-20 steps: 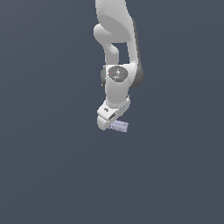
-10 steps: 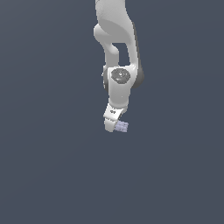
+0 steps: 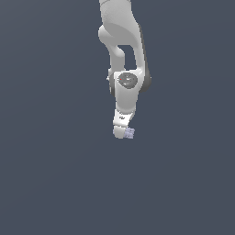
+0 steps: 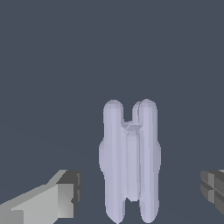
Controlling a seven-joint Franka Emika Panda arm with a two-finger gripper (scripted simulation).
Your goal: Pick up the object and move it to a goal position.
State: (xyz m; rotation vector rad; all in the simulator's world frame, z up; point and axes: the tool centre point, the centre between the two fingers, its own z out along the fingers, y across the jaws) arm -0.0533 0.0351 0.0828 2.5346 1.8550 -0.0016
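Observation:
The object (image 3: 130, 133) is a small pale lavender-grey knobbly block, seen in the exterior view right at the tip of the white gripper (image 3: 123, 132), which partly hides it. In the wrist view the object (image 4: 129, 162) stands lengthwise between the two fingers. The gripper (image 4: 140, 188) is open: one finger (image 4: 63, 199) and the other finger (image 4: 213, 189) each keep a clear gap from the block's sides. Nothing is touching the block that I can see.
A plain dark grey-blue surface fills both views. The white arm (image 3: 125, 55) reaches down from the upper edge of the exterior view. No other objects show.
The hand has turned and straightened over the block, shifting slightly to the exterior view's right. More of the block is now hidden behind the gripper. The block has barely moved.

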